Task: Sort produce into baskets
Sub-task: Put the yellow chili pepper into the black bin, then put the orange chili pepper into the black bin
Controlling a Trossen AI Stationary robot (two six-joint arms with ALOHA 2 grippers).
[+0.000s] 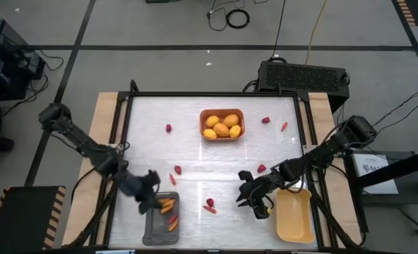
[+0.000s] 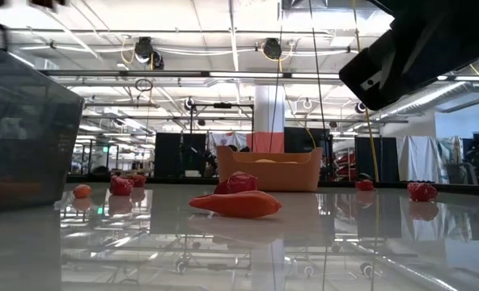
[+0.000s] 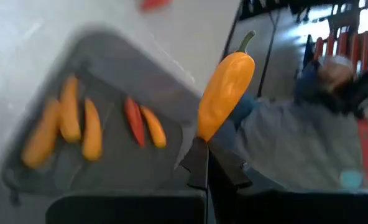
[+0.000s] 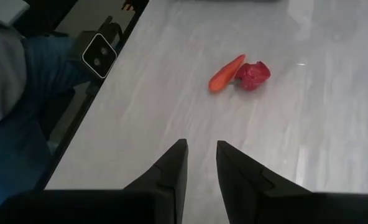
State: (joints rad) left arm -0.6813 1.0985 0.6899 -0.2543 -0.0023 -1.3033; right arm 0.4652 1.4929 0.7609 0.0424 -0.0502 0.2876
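Observation:
My left gripper [image 3: 202,158] is shut on an orange pepper-like piece of produce [image 3: 226,87] with a green stem, over the near-left dark grey basket [image 1: 159,227]. Several orange and red sticks [image 3: 84,127] lie in that basket. My right gripper [image 4: 201,155] stands open above the table at the near right, nothing between its fingers. Ahead of it an orange-red carrot-like stick [image 4: 226,73] and a red berry [image 4: 252,74] lie side by side on the table. The orange-brown basket [image 1: 222,113] at the far middle holds several yellow fruits [image 1: 222,129]. A pale yellow basket [image 1: 294,226] sits near right. My left gripper pinches the orange piece by its narrow end [image 3: 202,134], opposite the stem, between its two fingers. The piece stands out beyond the fingertips, stem end farthest from them, lifted clear above the grey basket's rim.
Small red pieces lie scattered on the white table: [image 1: 169,128], [image 1: 266,120], [image 1: 178,169], [image 1: 262,168]. A black frame [image 1: 124,120] borders the table. A seated person's legs [image 3: 283,143] show beyond the near edge.

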